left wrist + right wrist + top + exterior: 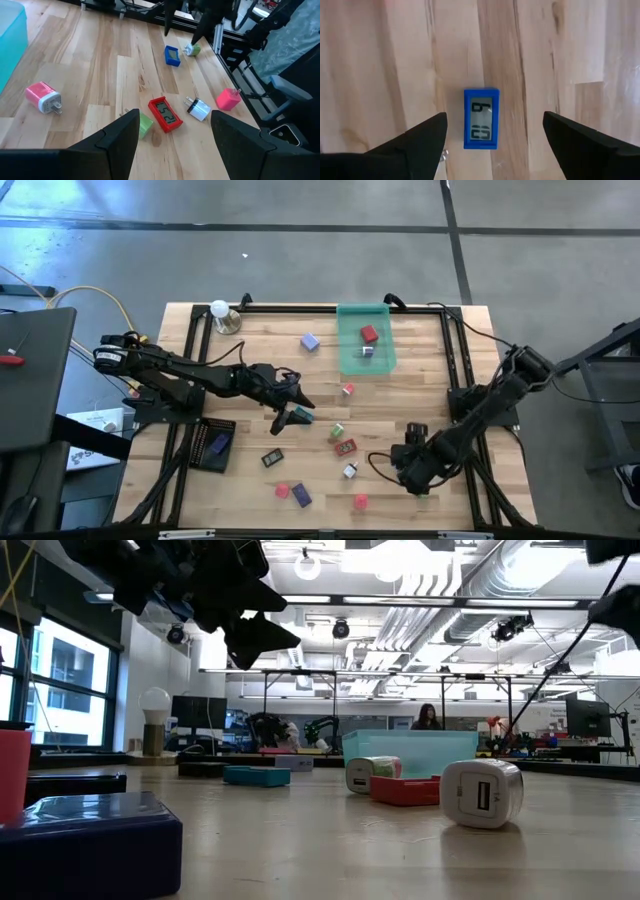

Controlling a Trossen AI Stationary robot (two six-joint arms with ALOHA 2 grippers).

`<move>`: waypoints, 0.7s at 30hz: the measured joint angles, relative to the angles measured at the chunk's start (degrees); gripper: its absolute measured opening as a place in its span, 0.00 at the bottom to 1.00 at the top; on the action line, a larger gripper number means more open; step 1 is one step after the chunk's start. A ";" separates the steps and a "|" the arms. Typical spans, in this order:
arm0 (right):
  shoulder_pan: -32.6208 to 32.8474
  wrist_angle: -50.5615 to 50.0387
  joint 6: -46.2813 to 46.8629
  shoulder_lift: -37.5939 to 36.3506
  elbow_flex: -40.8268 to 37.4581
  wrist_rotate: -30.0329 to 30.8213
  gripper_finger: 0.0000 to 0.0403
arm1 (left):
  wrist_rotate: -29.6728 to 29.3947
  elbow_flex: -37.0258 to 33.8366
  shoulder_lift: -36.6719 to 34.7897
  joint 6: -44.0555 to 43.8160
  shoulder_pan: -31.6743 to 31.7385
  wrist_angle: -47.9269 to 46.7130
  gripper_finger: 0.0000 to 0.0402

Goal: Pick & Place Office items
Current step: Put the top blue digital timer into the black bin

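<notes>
The office items lie scattered on the wooden table [250,370]: a red clock [164,114], a green piece [145,124], a white charger [198,108], a pink charger [42,96], a pink block [228,99] and a purple block [309,341]. My right gripper [495,117] points down, open, near the table's front right [412,465]. Its fingers stand on either side of a blue clock [481,119] that lies flat on the wood below them. My left gripper [290,408] hovers open over the table's middle, above a teal piece [300,415], with nothing between its fingers [175,116].
A translucent green tray [366,340] at the far middle holds a red block [369,334] and a grey piece. A black tray [212,445] at the near left holds a purple piece. A white ball lamp [222,312] stands at the far left. More small pieces lie along the near edge [300,496].
</notes>
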 joint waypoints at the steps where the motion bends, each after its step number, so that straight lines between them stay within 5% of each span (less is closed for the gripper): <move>1: -0.03 0.01 0.07 0.82 0.00 -0.40 0.79 | 0.00 -0.01 0.00 -0.01 0.00 0.00 0.60; 11: -0.13 -1.51 -0.11 10.43 0.00 -8.90 0.79 | 0.00 -0.01 0.00 -0.13 0.00 0.22 0.60; 21: -0.11 -0.18 -1.69 12.92 0.07 -8.31 0.78 | -1.34 -0.01 0.00 -0.11 0.00 0.50 0.60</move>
